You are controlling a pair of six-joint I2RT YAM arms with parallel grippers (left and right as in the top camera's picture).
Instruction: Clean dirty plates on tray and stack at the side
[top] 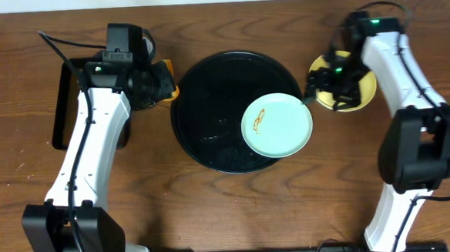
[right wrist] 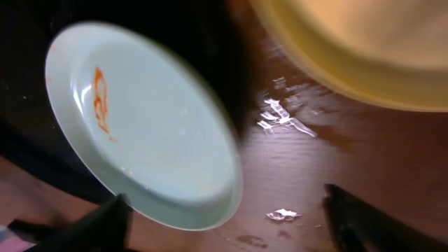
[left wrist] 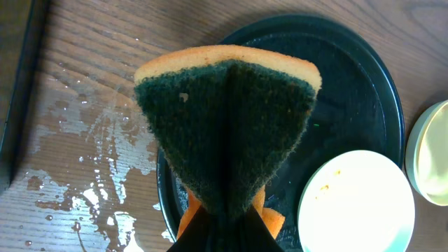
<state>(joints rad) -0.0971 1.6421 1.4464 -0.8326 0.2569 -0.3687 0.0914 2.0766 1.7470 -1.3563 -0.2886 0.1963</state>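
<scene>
**Item 1.** Large round black tray with a low rim (top: 202, 135): lying at the middle of the brown wooden table (top: 214, 219).

**Item 2.** Small round pale mint plate (top: 277, 125): sitting on the right part of the black tray, its edge reaching the tray's rim (whether it is overhanging cannot be told). It is carrying an orange-brown smear (right wrist: 100, 91) near one side.

**Item 3.** Small round yellow plate (top: 365, 95): resting on the wood just right of the black tray, outside it and apart from the mint plate.

**Item 4.** Left gripper (top: 163, 83): hovering at the tray's left rim and clamping an orange sponge with a dark green scouring face (left wrist: 224, 119). The sponge is folding along the pinch line, green side facing the wrist camera.

**Item 5.** Right gripper (right wrist: 225, 199): hanging over the left edge of the yellow plate. Its fingers (right wrist: 91, 227) are standing wide apart and grasping nothing, with the mint plate's rim showing between them from the wrist view.

**Item 6.** Rectangular black tray (top: 61, 111): lying at the far left of the table, beside the left arm.

**Item 7.** Water puddles (left wrist: 91, 161): glinting on the wood left of the round tray.
</scene>
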